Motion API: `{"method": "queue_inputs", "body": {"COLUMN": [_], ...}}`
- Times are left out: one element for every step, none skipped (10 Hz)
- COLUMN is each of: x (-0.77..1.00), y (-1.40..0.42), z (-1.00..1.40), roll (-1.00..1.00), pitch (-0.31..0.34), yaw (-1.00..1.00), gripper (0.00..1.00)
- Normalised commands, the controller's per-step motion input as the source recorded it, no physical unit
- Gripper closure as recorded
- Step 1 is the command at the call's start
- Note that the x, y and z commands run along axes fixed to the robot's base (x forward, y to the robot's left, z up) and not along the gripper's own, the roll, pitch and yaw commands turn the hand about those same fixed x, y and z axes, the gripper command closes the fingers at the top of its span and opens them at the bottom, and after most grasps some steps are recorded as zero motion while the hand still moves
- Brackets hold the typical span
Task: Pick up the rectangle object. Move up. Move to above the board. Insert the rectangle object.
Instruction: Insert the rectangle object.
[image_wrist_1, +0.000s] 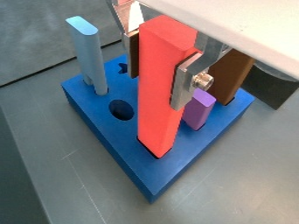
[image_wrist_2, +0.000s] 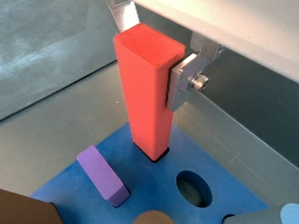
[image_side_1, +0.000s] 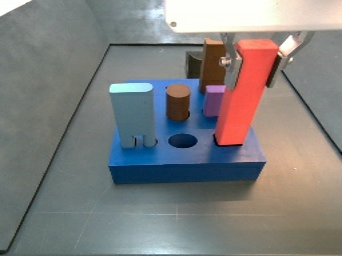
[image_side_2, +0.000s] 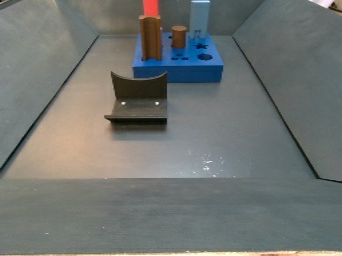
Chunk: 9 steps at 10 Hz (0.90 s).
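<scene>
The rectangle object (image_wrist_1: 162, 87), a tall red-orange bar, stands upright with its lower end in a square hole at a corner of the board (image_wrist_1: 140, 171), a thick deep-blue block. My gripper (image_wrist_1: 158, 74) is shut on the bar's upper part, with one silver finger (image_wrist_1: 187, 83) flat against each side. Both wrist views show this grip; the bar (image_wrist_2: 146, 96) meets the board (image_wrist_2: 158, 175) at its base. In a side view the bar (image_side_1: 243, 95) rises above the other pegs on the board (image_side_1: 187, 170), under the gripper (image_side_1: 251, 62).
A pale blue block (image_wrist_1: 87, 52), a brown block (image_wrist_1: 233, 79), a purple peg (image_wrist_1: 200, 109) and a brown cylinder (image_side_1: 178, 102) stand in the board. A round hole (image_wrist_1: 121, 109) is open. The fixture (image_side_2: 138, 98) stands on the floor, nearer one side camera than the board (image_side_2: 201, 70). Dark walls surround the floor.
</scene>
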Motion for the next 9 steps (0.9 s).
{"method": "queue_inputs", "body": {"x": [-0.01,0.00,0.03,0.07,0.07,0.11,0.05,0.00,0.01], "y": [0.00,0.00,0.00,0.00,0.00,0.00,0.00,0.00,0.00], "z": [-0.24,-0.33,-0.59,-0.82,-0.85,-0.64,-0.10,-0.01,0.00], "roll": [-0.01,-0.06,-0.12,-0.10,-0.08,-0.07,-0.02,0.02,0.00], "pitch": [0.000,0.000,-0.073,-0.146,-0.140,-0.077,0.000,0.000,0.010], "yaw": [0.00,0.00,-0.08,-0.11,-0.11,-0.08,-0.01,0.00,0.00], "gripper": [1.00,1.00,1.00,1.00,1.00,1.00,1.00,1.00,1.00]}}
